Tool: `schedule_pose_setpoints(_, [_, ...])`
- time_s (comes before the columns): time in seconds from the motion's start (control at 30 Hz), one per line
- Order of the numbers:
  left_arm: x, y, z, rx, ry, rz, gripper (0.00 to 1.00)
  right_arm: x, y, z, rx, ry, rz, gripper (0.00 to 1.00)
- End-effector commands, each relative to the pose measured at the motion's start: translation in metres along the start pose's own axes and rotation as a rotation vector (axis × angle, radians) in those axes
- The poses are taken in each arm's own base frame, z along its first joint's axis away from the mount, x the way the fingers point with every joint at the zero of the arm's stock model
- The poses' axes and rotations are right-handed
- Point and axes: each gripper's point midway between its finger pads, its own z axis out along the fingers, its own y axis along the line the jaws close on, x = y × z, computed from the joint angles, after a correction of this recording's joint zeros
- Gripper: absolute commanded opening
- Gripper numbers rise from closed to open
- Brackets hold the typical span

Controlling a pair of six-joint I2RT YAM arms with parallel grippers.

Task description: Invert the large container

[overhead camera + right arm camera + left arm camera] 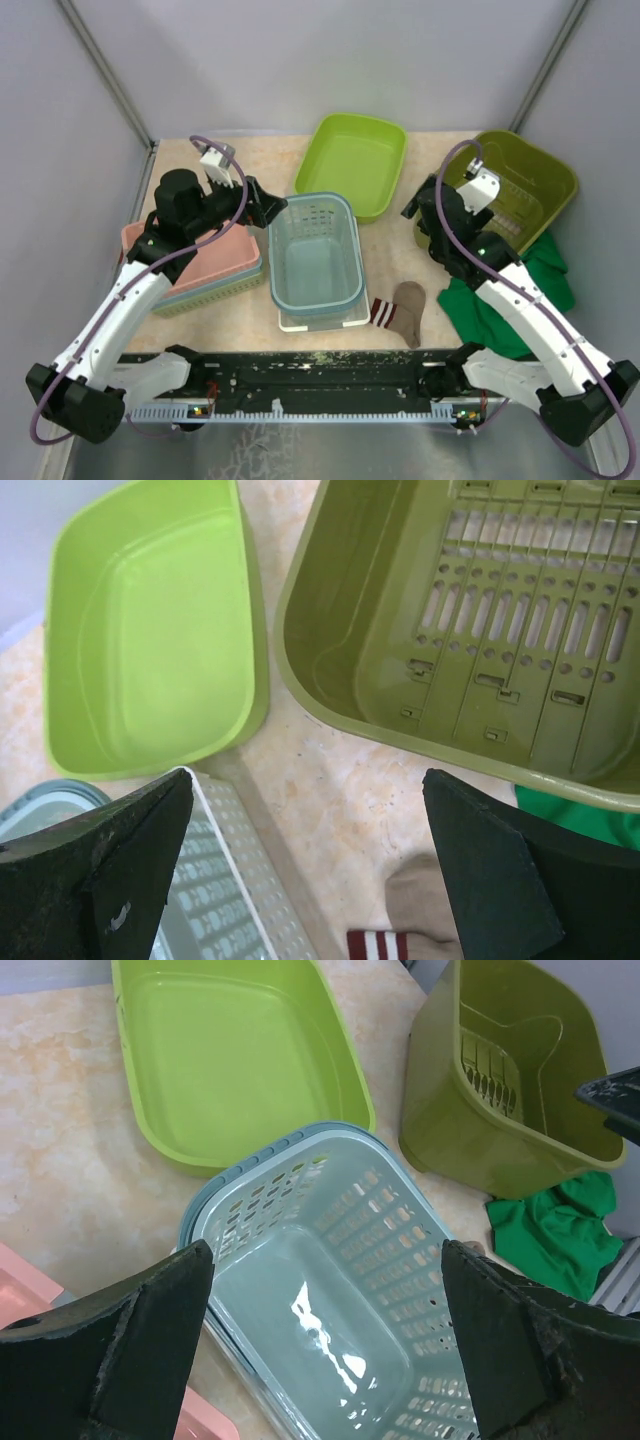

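Beige table (400, 262), grey walls. I'd guess the olive basket (525, 185) is the big one: far right, mouth up, tilted on a green cloth (500, 300). Approach stage, nothing flipped yet. Left gripper (325, 1250) and right gripper (307, 778) both gape empty; next move needs a rim grab.

Large olive container (545, 172) sits tilted, opening upward.

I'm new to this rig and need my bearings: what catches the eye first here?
A pale blue basket sits in the middle, a lime tub behind it. At the right, a big olive container stands tilted by a green cloth. A striped sock lies near the front edge.
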Motion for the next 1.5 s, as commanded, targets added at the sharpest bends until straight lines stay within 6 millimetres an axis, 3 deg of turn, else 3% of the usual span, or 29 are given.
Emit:
schedule_pose_setpoints(0.0, [-0.010,0.002,-0.004,-0.019,-0.041,0.011,0.99,-0.001,0.005,0.003,0.018,0.014,0.014,0.98])
schedule_pose_setpoints(0.4, [-0.009,0.002,0.002,-0.020,0.011,0.000,1.00,0.009,0.020,0.005,-0.094,0.031,-0.001,0.98])
schedule_pose_setpoints(0.5, [-0.017,0.002,0.009,-0.024,-0.012,-0.017,1.00,0.011,0.022,0.004,-0.121,0.028,-0.007,0.98])
schedule_pose_setpoints(0.6, [-0.044,0.011,0.034,-0.063,-0.038,-0.061,1.00,0.016,0.039,0.000,-0.227,0.049,-0.022,0.98])
schedule_pose_setpoints(0.73, [-0.059,0.026,0.080,-0.098,0.066,-0.083,0.99,0.018,0.053,-0.007,-0.322,0.076,-0.070,0.98])
schedule_pose_setpoints(0.87, [-0.047,0.036,0.108,-0.097,0.180,-0.082,0.99,0.018,0.042,-0.011,-0.306,0.075,-0.156,0.98])
schedule_pose_setpoints(0.93, [-0.041,0.028,0.115,-0.032,0.213,-0.071,0.99,0.018,0.039,-0.012,-0.299,0.081,-0.220,0.99])
schedule_pose_setpoints(1.07, [-0.031,0.002,0.114,0.115,0.219,-0.076,0.99,0.019,0.037,-0.009,-0.275,0.099,-0.280,0.98])
schedule_pose_setpoints(1.3, [-0.017,-0.003,0.109,0.143,0.238,-0.088,0.99,0.048,0.083,-0.004,-0.419,0.204,-0.315,0.98])
schedule_pose_setpoints(1.47, [-0.024,-0.007,0.101,0.155,0.221,-0.097,0.99,0.078,0.062,0.021,-0.230,0.298,-0.347,0.99])
